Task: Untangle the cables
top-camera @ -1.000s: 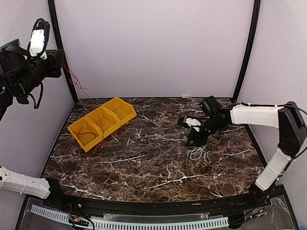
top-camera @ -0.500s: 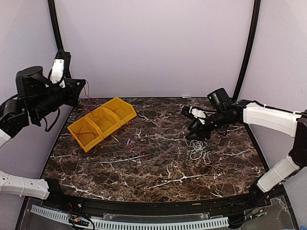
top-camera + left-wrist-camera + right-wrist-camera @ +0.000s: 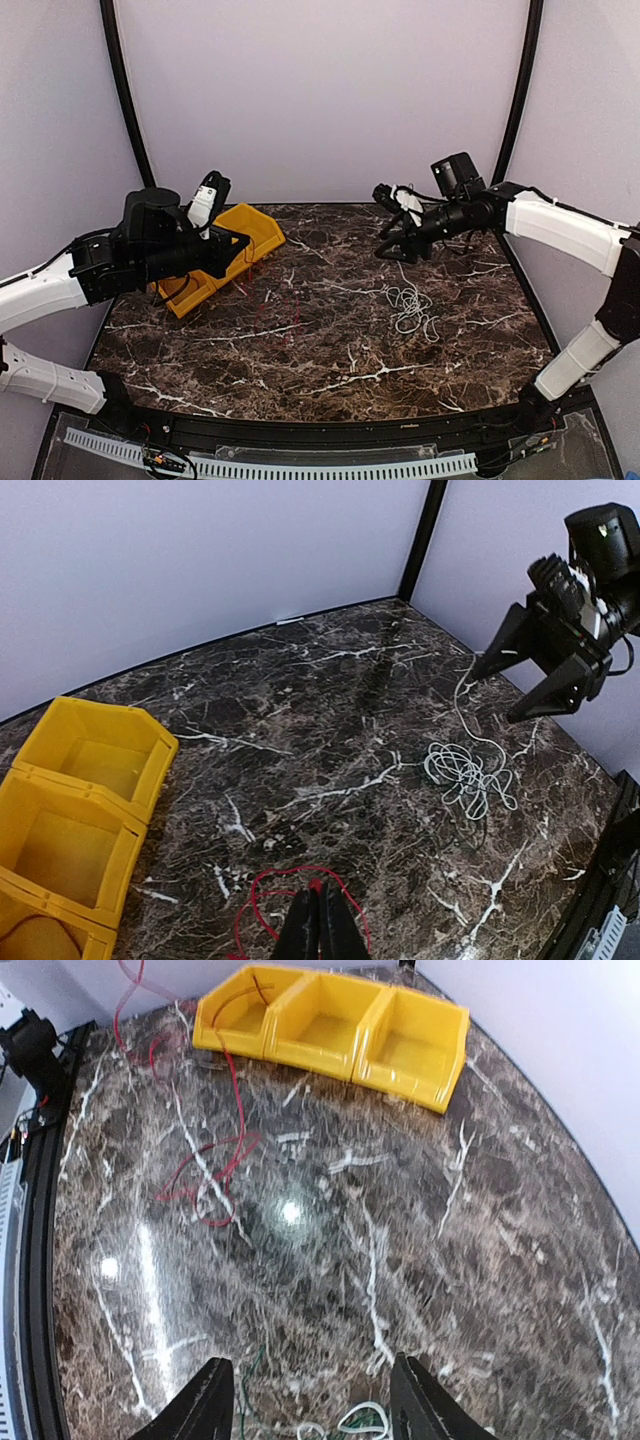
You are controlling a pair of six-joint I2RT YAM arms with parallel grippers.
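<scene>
My left gripper [image 3: 243,243] hangs above the table next to the yellow bin, shut on the red-orange cable [image 3: 300,885]. The cable's loop hangs below the fingers in the left wrist view, and its red loops also show on the table in the right wrist view [image 3: 205,1172]. The white cable [image 3: 410,306] lies as a loose coil right of centre [image 3: 467,777], with one strand running back toward my right gripper [image 3: 388,240]. That gripper is open and empty, raised above and behind the coil [image 3: 312,1405]. A thin dark wire [image 3: 243,1372] lies beside the white one.
A yellow three-compartment bin [image 3: 215,262] stands at the back left [image 3: 330,1020], with a thin wire in its end compartment. Black frame posts stand at both back corners. The table's raised black edge runs along the front.
My left arm swung down from high on the left to above the table by the bin, still holding the red cable. My right gripper rose and moved back from the white coil, open.
</scene>
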